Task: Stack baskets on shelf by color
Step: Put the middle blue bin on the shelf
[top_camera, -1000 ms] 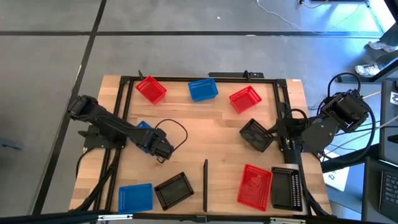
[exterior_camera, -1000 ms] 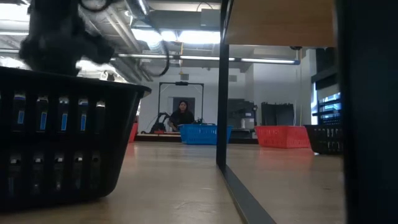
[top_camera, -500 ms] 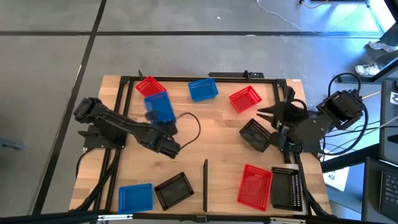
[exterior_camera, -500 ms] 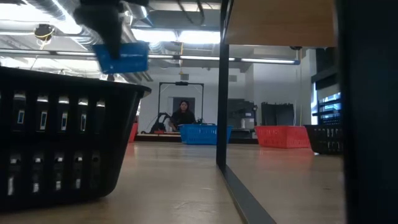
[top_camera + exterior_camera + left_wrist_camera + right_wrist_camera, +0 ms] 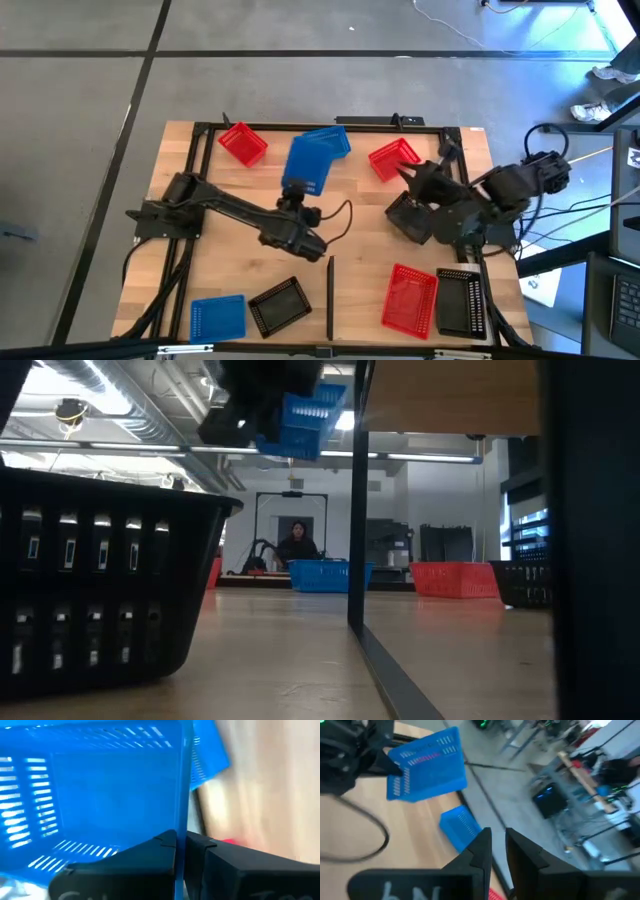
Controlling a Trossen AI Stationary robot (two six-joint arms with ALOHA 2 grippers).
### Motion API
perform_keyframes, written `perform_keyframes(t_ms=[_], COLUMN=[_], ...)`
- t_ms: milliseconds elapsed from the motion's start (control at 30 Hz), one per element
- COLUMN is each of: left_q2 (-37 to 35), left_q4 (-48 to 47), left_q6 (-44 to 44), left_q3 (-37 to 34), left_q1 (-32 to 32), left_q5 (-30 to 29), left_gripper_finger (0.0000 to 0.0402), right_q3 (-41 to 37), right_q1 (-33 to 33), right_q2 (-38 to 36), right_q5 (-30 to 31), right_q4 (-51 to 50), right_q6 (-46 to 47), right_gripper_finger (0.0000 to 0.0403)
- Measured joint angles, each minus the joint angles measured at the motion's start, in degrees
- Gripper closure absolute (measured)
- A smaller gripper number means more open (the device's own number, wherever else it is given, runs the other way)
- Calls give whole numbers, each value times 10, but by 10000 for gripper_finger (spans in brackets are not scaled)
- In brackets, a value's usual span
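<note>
Above the middle of the tabletop (image 5: pixel 350 215), toward its far edge, a blue basket (image 5: pixel 306 166) is held in the air, its wall clamped between the fingers of the left gripper (image 5: pixel 296 198). Another blue basket (image 5: pixel 333 140) sits by the far edge. Near the right edge, the right gripper (image 5: pixel 412 178) is raised with fingers slightly apart, nothing held.

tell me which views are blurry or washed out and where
Left wrist view: the held blue basket fills the frame, its bright slots glare, and the table beyond is smeared. Right wrist view: the room behind is streaked by motion blur, while the lifted basket reads fairly clear. Low view: ceiling lights blow out, and the near black basket is a dark silhouette. High view: evenly lit and sharp.
</note>
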Motion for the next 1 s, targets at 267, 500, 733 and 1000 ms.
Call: perform_keyframes(t_ms=[267,500,733,1000], left_q2=[12,13,12,13], left_q4=[8,39,68,68], left_q6=[94,113,115,114], left_q3=[36,67,78,78], left_q1=[7,-6,-19,-19], left_q5=[-58,-57,-57,-47], left_gripper_finger=[401,401,401,401], right_q3=[-73,-93,-93,-93], right_q1=[-31,-63,-113,-137], right_q2=[0,0,0,0], right_q5=[-69,-84,-211,-246], right_q4=[182,307,319,332], right_q6=[-191,-279,-265,-283], right_gripper_finger=[345,345,345,376])
